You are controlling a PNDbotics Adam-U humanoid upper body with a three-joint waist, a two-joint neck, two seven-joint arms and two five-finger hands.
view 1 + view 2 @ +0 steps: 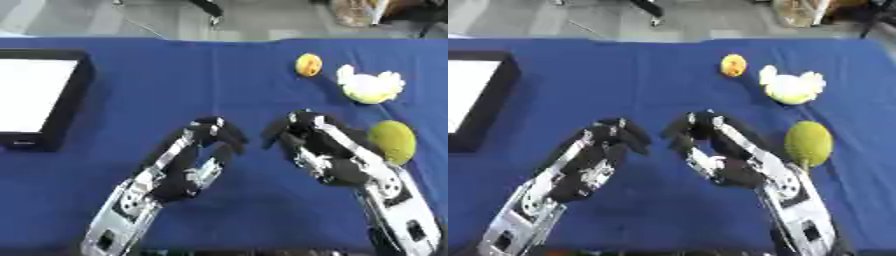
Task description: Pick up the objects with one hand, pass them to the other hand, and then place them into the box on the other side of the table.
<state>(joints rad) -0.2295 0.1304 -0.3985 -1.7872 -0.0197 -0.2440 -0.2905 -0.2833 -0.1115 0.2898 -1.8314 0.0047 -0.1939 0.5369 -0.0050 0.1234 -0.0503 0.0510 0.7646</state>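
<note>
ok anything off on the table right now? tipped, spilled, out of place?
Nothing stands out. The small orange item, the white and yellow-green item and the green oval item lie apart on the blue table, none spilled. The box sits at the left edge. Left hand and right hand are curled and hold nothing.

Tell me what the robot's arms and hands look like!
Both hands, the left hand and the right hand, are black with chunky fingers and small silvery-white parts between them. The forearms behind them are silver-grey metal with silver round joints and dark openings.
</note>
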